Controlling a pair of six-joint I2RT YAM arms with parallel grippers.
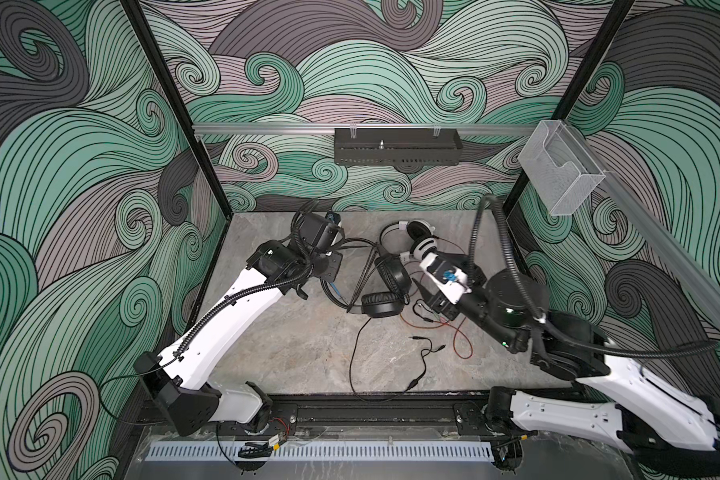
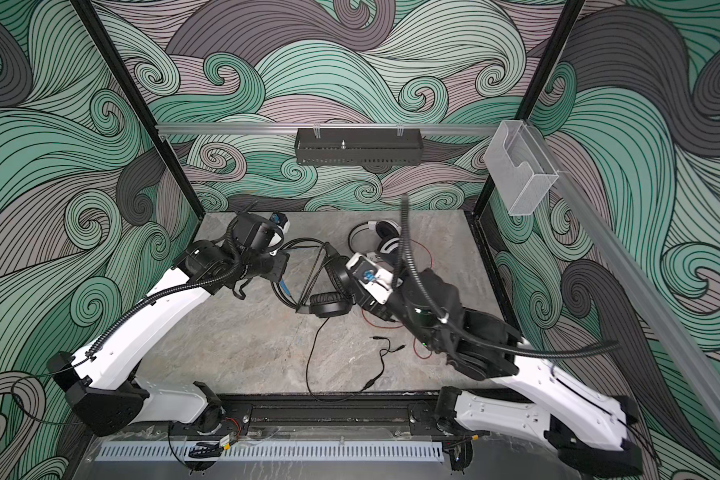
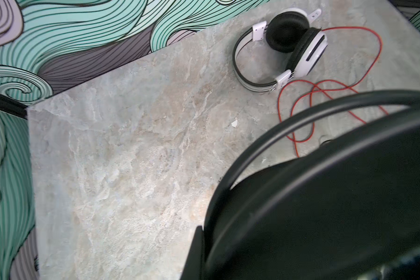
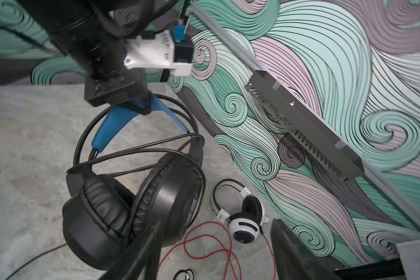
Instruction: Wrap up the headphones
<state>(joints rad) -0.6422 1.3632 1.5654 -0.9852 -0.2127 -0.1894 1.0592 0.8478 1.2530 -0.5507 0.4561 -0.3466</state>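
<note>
Both top views first: got the black headset [image 1: 381,306] hanging above mid-table [image 1: 287,353], with the left pincer [image 1: 332,279] clamped tight on its blue strap [image 1: 337,291]. Can follow the black cable [image 1: 350,359] trailing off the earcups toward the front edge in one big loose loop. Can also spot the white headset [image 1: 416,231] further back, close to the wall. Found the right pincer [image 1: 422,297] just right of the black earcups, jaws spread, gripping nothing.

Left wrist view next: mostly filled with blurry black headband arcs right up close, so can't make out any fingers here. Does show the white headset [image 3: 284,46] lying on bare table, plus the red cable [image 3: 380,46] sprawled in loose loops beside it.

Right wrist view last, and easily the best look at the grip. Shows the left pincer [image 4: 141,110] pinching the strap [image 4: 107,131] at its middle, pulling it into a peak above the two black arcs. Looks like a few strands of black cable run across those arcs, though hard to be sure with the blur. Also catches the right pincer's [image 4: 216,254] two dark fingers [image 4: 291,249] standing wide apart, with the white headset, red cable and a small black cable loop on the table between them. Puts the white headset [image 4: 244,229] near the wall.
</note>
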